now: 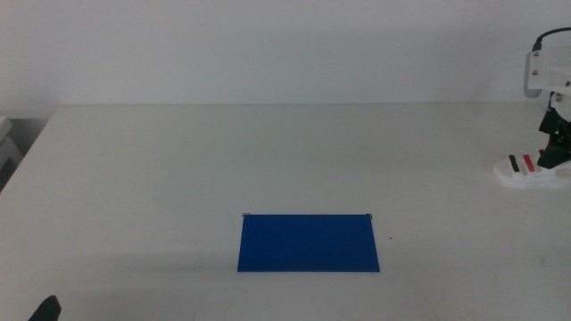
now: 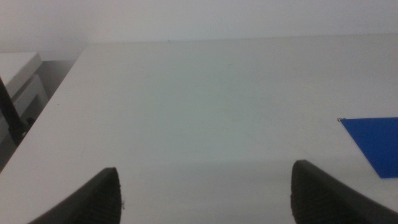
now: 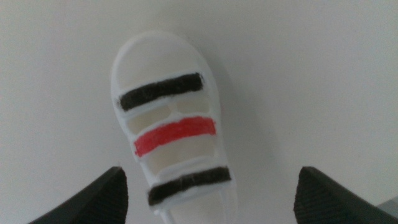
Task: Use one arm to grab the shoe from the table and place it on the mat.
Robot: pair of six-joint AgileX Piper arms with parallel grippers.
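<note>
The white shoe with black, red and black straps lies on the table at the far right edge. The right arm hangs over it, and my right gripper is low over the shoe's heel end. In the right wrist view the shoe lies between the two wide-open jaws of the right gripper, which do not touch it. The dark blue mat lies flat at the front centre, well left of the shoe. My left gripper waits at the bottom left corner, open and empty.
A corner of the mat shows in the left wrist view. A grey-white object stands off the table's left edge. The table's right edge runs close behind the shoe.
</note>
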